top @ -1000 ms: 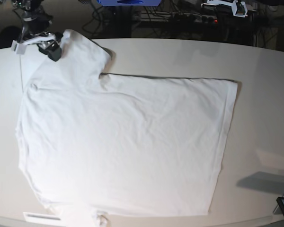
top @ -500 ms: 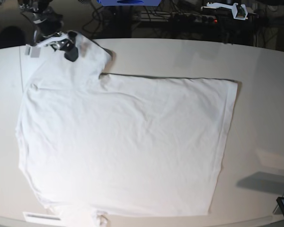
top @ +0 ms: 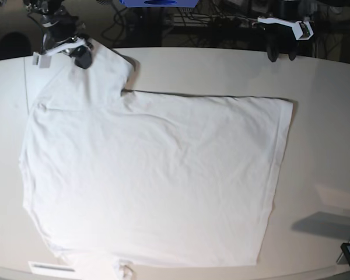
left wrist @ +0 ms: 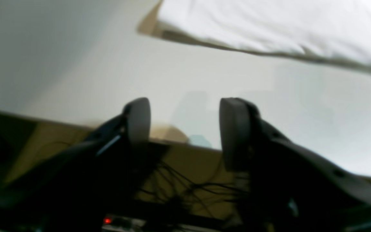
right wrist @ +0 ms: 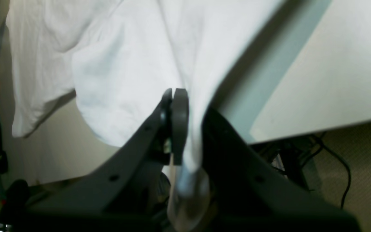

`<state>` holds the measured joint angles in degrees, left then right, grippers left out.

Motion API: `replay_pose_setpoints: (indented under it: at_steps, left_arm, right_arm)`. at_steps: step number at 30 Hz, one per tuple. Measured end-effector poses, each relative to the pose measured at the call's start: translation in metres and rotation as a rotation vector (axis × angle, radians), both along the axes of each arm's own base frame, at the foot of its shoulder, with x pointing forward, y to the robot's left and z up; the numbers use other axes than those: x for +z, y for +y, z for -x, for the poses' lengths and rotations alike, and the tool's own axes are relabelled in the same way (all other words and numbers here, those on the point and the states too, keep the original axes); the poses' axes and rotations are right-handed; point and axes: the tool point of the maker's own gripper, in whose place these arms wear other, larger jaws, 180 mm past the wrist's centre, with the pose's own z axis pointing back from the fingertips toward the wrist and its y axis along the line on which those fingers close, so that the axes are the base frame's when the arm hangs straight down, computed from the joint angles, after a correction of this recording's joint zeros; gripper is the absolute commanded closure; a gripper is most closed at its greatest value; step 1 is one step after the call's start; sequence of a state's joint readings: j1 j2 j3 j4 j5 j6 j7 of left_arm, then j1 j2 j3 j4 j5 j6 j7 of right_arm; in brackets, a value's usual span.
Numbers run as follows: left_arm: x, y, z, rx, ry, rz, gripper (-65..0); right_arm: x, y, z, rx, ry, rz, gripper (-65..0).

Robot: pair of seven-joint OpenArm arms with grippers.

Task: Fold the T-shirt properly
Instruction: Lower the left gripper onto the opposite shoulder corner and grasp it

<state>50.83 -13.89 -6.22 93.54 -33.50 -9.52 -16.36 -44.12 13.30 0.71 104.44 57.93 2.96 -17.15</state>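
The T-shirt is spread flat across the off-white tabletop, its hem toward the base view's right and one sleeve reaching the far left corner. That sleeve's edge is pinched by the right gripper, whose jaws are pressed together on the fabric. The left gripper is held above the table's far edge, well apart from the shirt, its jaws parted and empty.
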Motion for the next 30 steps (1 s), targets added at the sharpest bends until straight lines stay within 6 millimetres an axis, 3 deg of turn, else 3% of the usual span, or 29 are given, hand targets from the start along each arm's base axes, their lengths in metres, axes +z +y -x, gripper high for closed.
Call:
replay_pose_setpoints:
  at_steps: [6,10,15,18,30]
  left_arm:
    - [-0.009,0.008,-0.027,0.035,0.045,0.268,-35.6]
    - [-0.011,0.023,-0.031,0.082,0.048,0.296,-35.8]
    - [0.001,0.048,-0.033,0.161,-0.002,0.311,-35.8]
    - [-0.002,0.053,-0.035,0.16,0.043,0.314,-35.8]
    - [-0.014,0.058,-0.09,0.17,0.073,0.401,-35.3]
  right_arm:
    - [-0.005,0.005,-0.001,0.034,0.027,-0.019,-0.7]
    - [-0.007,0.005,-0.001,0.032,0.024,-0.019,-0.7]
    - [-0.007,0.004,-0.001,0.035,0.024,-0.018,-0.7]
    - [-0.007,0.004,-0.001,0.035,0.024,-0.018,-0.7]
    - [-0.007,0.005,-0.001,0.038,0.024,-0.019,-0.7]
